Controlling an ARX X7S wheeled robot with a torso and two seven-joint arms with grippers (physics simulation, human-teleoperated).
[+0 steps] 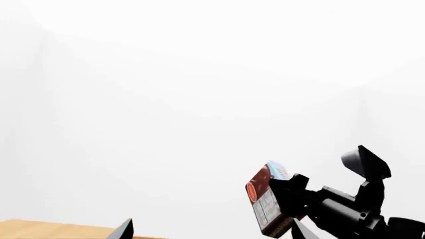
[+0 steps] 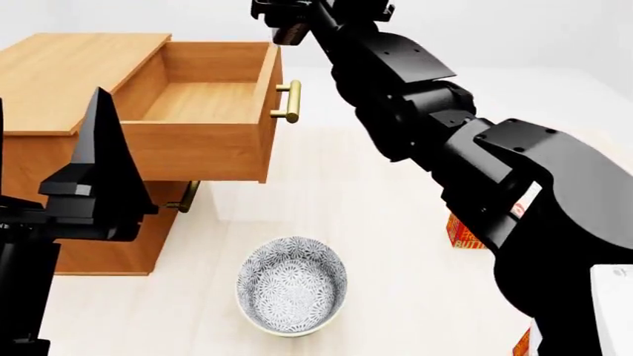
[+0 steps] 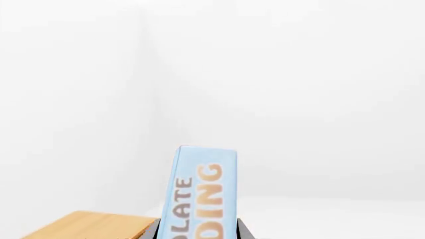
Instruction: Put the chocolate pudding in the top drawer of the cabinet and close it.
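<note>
Right tool (image 1: 292, 199) pinching the chocolate pudding (image 1: 269, 196), raised just beyond the open top drawer (image 2: 203, 100); cavity lies below, toward the cabinet (image 2: 70, 67). Left tool's state: can't tell.

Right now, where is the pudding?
The pudding is clamped in the right gripper, held up in the air near the open top drawer; the head view barely shows it.

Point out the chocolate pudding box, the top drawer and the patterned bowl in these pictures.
chocolate pudding box (image 3: 199, 199): right wrist view, on its light blue lettered face.
top drawer (image 2: 203, 100): head view, on its bare wooden floor inside.
patterned bowl (image 2: 293, 285): head view, on its inner patterned surface.
</note>
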